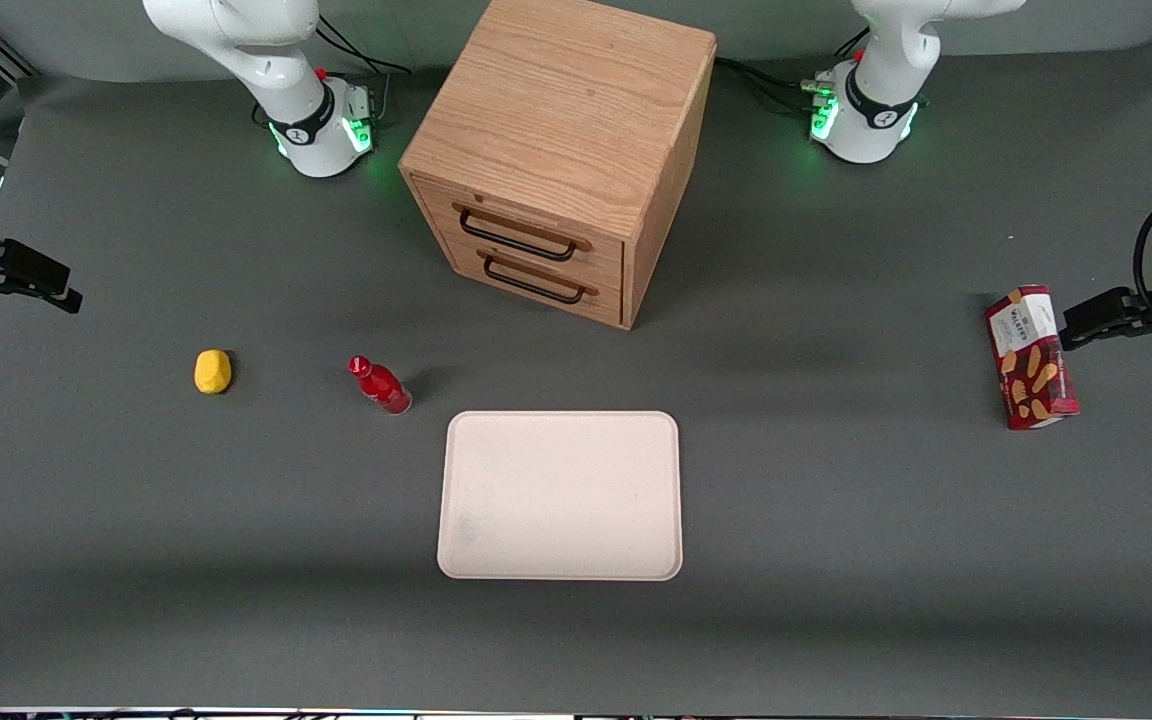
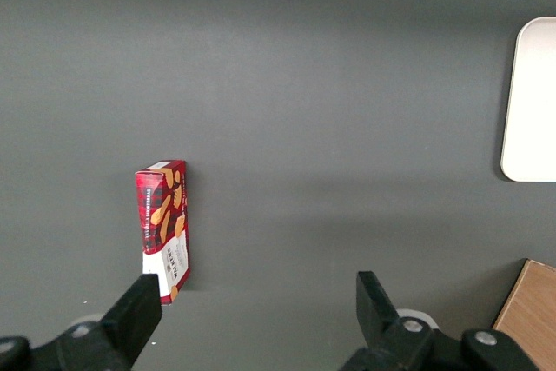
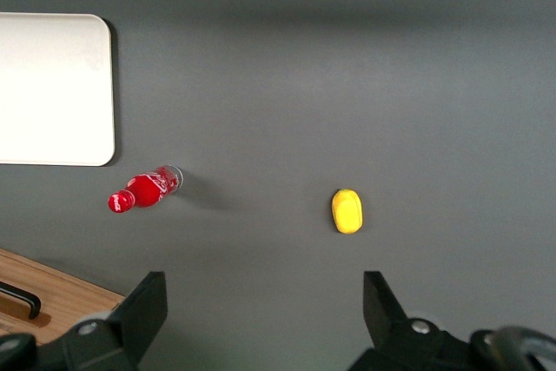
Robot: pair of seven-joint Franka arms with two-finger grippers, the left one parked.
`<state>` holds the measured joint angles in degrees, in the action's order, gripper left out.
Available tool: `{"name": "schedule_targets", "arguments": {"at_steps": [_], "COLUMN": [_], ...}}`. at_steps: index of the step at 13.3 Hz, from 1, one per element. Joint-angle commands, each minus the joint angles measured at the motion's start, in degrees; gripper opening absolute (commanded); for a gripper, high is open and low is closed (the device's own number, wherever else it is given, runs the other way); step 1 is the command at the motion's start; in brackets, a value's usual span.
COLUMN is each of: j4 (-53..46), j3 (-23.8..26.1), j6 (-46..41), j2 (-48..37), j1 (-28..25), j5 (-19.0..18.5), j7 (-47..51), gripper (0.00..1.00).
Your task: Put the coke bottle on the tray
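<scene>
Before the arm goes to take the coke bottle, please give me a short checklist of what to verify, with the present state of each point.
1. Gripper open and holding nothing: ok, fingers spread.
2. Coke bottle upright on the table, free to grasp: ok.
3. Nothing touching the bottle: ok; the yellow object lies apart from it.
4. Tray bare: ok.
5. Gripper near the bottle: not ok; it hangs high at the working arm's end of the table.
6. Tray beside the bottle, apart: ok.
</scene>
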<state>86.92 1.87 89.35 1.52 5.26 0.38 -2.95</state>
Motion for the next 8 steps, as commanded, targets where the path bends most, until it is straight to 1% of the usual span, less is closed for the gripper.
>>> {"name": "schedule_targets", "arguments": {"at_steps": [1, 8], "j4": [-1.13, -0.70], "j3": [0.32, 0.32], "j6": [-0.41, -0.50], "j2": [0.15, -0.20], "j1": [0.27, 0.19], "j5": [0.23, 0.23], "j7": [0.75, 0.66], "gripper": [1.00, 1.00]}}
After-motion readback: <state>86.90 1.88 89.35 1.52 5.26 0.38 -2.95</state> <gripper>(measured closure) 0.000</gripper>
